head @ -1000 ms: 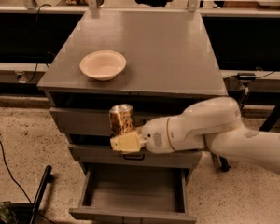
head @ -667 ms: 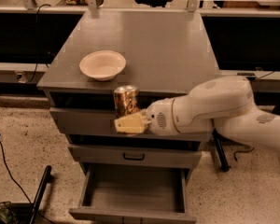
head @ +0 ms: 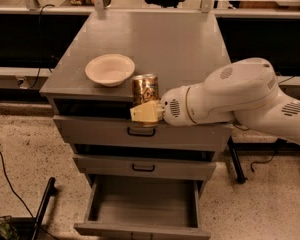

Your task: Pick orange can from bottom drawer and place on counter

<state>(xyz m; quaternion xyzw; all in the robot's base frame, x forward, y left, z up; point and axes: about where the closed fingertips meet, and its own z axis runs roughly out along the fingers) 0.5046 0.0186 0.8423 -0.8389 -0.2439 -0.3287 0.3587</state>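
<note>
The gripper point(head: 147, 113) has its jaws shut on the low part of the orange can point(head: 145, 88), up at the front edge of the tabletop point(head: 155, 44), at 3 o'clock from the bowl point(head: 110, 69), so it should go higher, move in, and set it down flat.

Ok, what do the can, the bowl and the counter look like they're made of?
The orange can, held by the end effector at the front edge of the counter, looks like thin metal: glossy printed sides, silvery top. The bowl is cream and matte, ceramic or plastic; I cannot tell which. The counter looks like grey painted metal with a dull sheen.
</note>
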